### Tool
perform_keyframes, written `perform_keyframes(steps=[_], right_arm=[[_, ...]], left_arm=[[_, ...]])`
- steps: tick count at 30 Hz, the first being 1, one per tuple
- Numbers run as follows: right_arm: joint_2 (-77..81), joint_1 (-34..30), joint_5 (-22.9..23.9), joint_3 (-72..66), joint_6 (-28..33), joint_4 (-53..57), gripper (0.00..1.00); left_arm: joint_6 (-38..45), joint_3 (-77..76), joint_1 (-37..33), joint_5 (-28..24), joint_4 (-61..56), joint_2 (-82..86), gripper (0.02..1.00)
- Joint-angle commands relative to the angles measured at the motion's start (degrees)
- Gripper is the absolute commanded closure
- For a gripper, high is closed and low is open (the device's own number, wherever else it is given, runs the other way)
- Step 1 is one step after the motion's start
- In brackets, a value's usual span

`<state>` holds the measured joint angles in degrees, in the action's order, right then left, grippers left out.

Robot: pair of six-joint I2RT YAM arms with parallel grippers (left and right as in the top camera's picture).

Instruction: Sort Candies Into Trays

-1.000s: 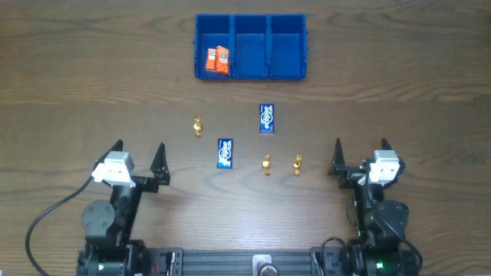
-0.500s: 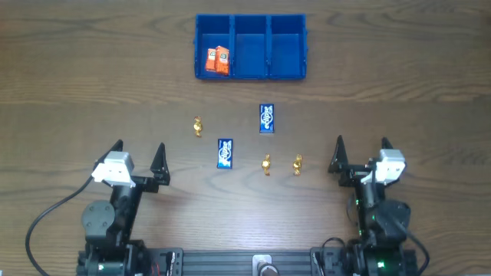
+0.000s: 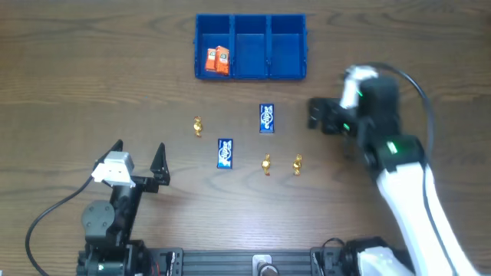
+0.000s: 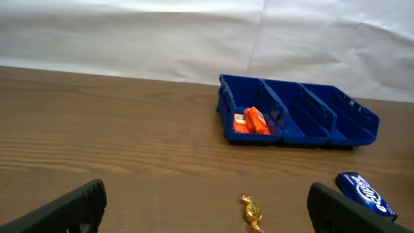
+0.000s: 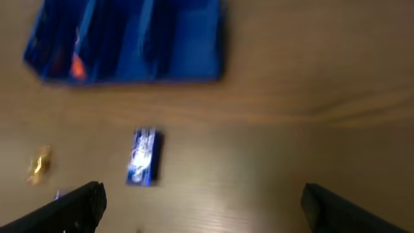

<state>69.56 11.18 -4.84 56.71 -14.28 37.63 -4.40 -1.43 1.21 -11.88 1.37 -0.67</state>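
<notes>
Wood worktop [image 3: 77, 77] carries everything.

Blue tray [image 3: 251, 75], 3 compts side by side, sits well ahead of both tools at the far side. The end compt on the left arm's side holds 2 orange candies [image 3: 218, 60], touching, side by side. The mid and right compts show bare floor.

Right tool [image 5: 202, 191]: fingers wide apart, nothing btwn them. It is lifted off the worktop, w/ the tray beyond it.

Left tool [image 3: 140, 147]: fingers also apart, gripping nothing. It is raised by its own base, well short of every candy.

2 blue bars, both flat on the wood:
- The far bar [image 3: 266, 119] lies to the left of the right tool, about level with it, clear of both fingers.
- The near bar [image 3: 225, 153] lies to the right of the left tool and slightly ahead, apart from its right finger.

3 gold candies, loose on the wood:
- A single gold candy [image 3: 198, 126] is ahead of the left tool, btwn it and the tray's orange compt.
- A gold pair [image 3: 266, 165] lies side by side but not touching, right of the left tool past the near bar, and well apart from that tool.
</notes>
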Motion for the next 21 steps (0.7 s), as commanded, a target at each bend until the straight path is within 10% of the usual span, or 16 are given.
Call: perform_keyframes(steps=[1, 21], right_arm=[[17.6, 11.5, -1.7, 16.2, -4.0, 10.4, 0.003], [47.4, 38.4, 9.3, 32.5, -31.1, 16.0, 0.003]], left_arm=[[0.6, 1.2, -0.3, -1.3, 1.8, 0.3, 0.020], [0.6, 1.2, -0.3, -1.2, 1.8, 0.3, 0.020]])
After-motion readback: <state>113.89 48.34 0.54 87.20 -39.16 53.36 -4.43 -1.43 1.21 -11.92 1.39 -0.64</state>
